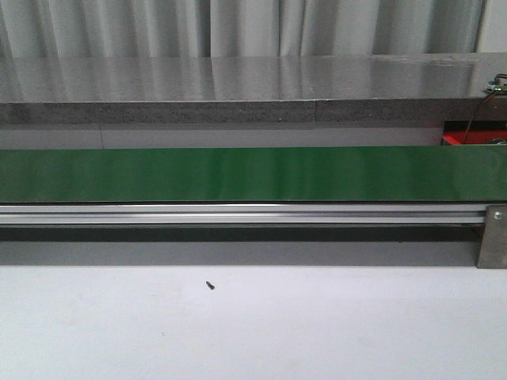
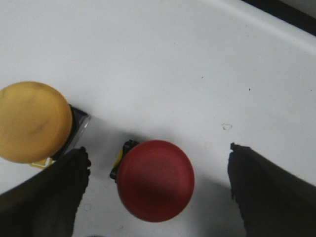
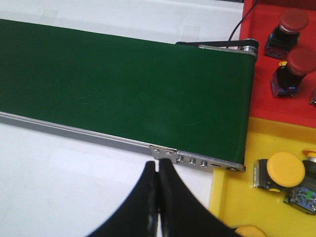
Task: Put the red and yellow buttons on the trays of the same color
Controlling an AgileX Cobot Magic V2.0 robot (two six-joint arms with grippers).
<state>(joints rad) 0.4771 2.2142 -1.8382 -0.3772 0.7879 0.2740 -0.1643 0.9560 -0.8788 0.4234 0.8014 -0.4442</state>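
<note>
In the left wrist view a red button [image 2: 155, 180] lies on the white table between the spread fingers of my left gripper [image 2: 158, 185], which is open and not touching it. A yellow button [image 2: 32, 122] lies just outside one finger [image 2: 54, 192]. My right gripper [image 3: 158, 170] is shut with nothing in it, over the white table beside the conveyor's end. The right wrist view shows a red tray [image 3: 261, 106] with two red buttons [image 3: 291, 24] and a yellow tray [image 3: 237, 197] holding yellow buttons [image 3: 284, 169]. Neither gripper shows in the front view.
A green conveyor belt [image 1: 253, 174] on an aluminium rail [image 1: 238, 212] crosses the front view, with a grey counter [image 1: 238, 87] behind it. A small dark speck [image 1: 210, 285] lies on the white table. The belt's end [image 3: 244, 98] meets the trays.
</note>
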